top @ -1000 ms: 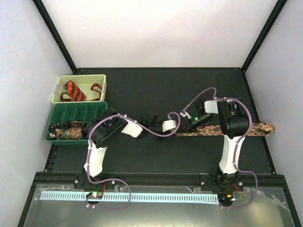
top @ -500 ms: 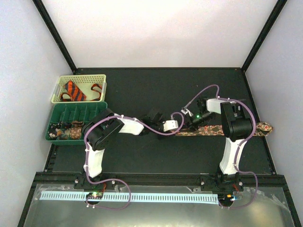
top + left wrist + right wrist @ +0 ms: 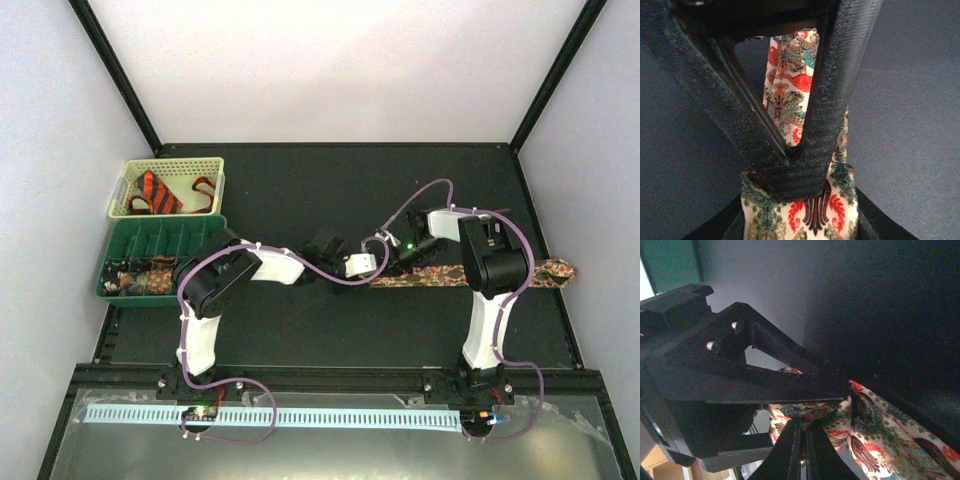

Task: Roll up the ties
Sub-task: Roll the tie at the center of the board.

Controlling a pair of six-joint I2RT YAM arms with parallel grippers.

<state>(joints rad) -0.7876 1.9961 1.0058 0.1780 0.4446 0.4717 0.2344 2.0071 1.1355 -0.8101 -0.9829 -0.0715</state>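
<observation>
Two pincers, one tie: my left pincer (image 3: 792, 167) is wide open around the left-hand end of the speckled tie (image 3: 440, 278). My right pincer (image 3: 802, 440), fingers almost together, nips the bunched fabric just beside it. The strip lies flat, long axis left to right, its other end pointing at the desk's right edge.

Table (image 3: 330, 190) back open, left edge blocked — basket (image 3: 170, 163), tray (image 3: 150, 238)
</observation>
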